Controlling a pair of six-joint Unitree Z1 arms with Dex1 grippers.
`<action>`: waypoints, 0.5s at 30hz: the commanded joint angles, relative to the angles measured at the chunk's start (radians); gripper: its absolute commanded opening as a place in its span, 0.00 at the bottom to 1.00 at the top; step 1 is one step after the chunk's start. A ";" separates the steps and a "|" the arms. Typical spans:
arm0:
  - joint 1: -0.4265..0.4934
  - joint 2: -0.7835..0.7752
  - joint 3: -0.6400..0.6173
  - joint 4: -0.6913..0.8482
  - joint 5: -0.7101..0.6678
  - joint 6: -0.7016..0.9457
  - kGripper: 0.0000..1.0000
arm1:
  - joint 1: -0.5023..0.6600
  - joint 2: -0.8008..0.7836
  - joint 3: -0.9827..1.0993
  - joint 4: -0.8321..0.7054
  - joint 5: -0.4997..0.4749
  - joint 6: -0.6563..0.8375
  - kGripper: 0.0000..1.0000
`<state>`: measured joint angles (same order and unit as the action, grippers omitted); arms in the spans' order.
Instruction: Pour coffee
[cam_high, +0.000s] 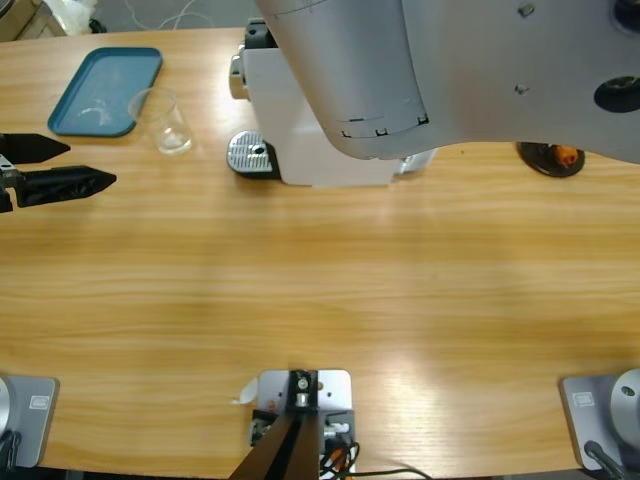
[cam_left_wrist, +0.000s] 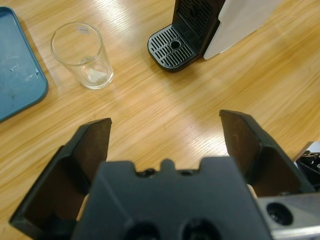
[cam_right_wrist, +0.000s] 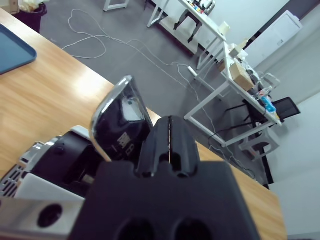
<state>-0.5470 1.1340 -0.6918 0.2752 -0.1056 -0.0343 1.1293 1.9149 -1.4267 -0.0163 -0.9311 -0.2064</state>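
Glass (cam_left_wrist: 83, 55) near, apart from left gripper (cam_left_wrist: 167, 145)

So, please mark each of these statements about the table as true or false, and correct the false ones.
1. The glass stands on the drip grate of the coffee machine. False: it stands on the table beside the blue tray.
2. The left gripper is open and holds nothing. True.
3. The glass lies on its side. False: it is upright.
4. The right gripper is shut. True.
5. The blue tray holds a cup. False: nothing stands on it.
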 joint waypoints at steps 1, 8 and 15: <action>-0.007 0.030 0.028 -0.005 -0.009 0.007 0.94 | 0.040 0.151 0.030 0.054 0.097 0.070 0.00; -0.007 0.030 0.028 -0.005 -0.009 0.007 0.94 | 0.041 0.171 0.034 0.055 0.112 0.091 0.00; -0.007 0.030 0.029 -0.005 -0.009 0.006 0.94 | 0.041 0.185 0.038 0.055 0.119 0.131 0.00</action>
<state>-0.5470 1.1342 -0.6918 0.2752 -0.1056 -0.0343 1.1386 1.9637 -1.4421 0.0115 -0.8551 -0.1192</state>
